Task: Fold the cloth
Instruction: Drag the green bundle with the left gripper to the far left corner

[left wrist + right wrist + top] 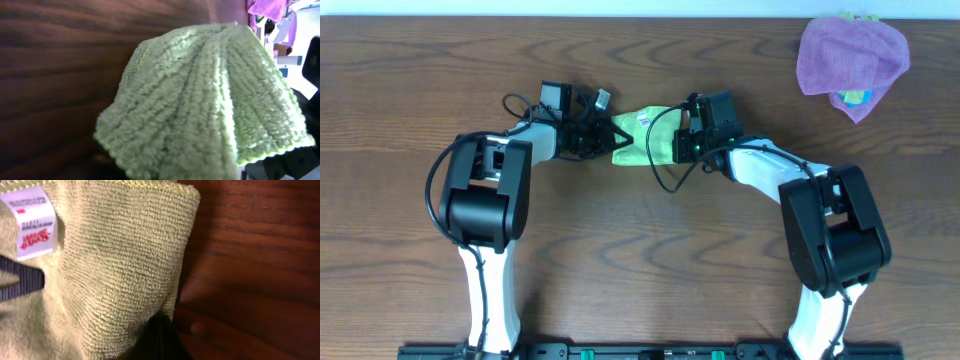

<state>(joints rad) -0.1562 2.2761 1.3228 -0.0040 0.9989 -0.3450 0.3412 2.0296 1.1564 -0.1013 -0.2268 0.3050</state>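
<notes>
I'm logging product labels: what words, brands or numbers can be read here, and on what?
White tag on the cloth: a few lines of red and dark print, too blurred to read.
Nothing else in any view shows readable text.
</notes>
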